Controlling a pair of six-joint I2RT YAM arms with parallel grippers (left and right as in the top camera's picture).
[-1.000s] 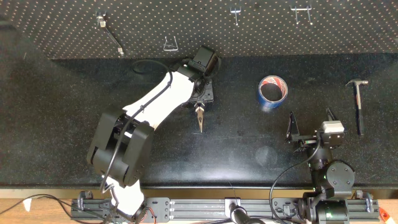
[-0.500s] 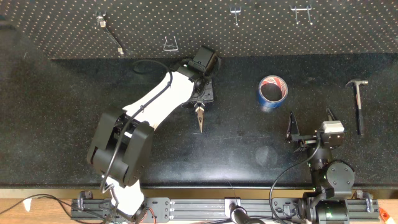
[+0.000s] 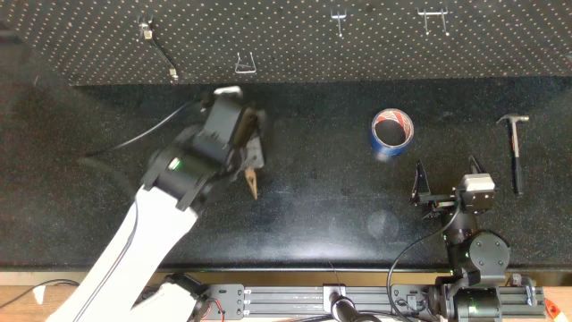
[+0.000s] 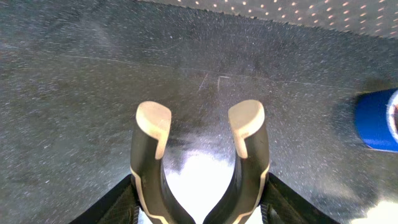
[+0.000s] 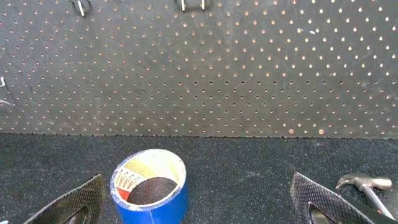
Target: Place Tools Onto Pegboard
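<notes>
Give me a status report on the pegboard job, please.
Left claw shut on black-and-yellow-handled pliers, short of black pegboard. Right claw open, empty. Nothing in the way.

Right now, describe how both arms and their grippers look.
The left arm has white links, black joints, a small green light and a trailing black cable. The left gripper is dark grey. The right arm is black, with a pale block at the wrist and a looping black cable. The right gripper has black, tapering fingers with a textured surface.

Left arm swung left; left pincer (image 3: pixel 253 159) carried gripped pliers (image 3: pixel 251 184) leftward, slightly nearer arm bases.
</notes>
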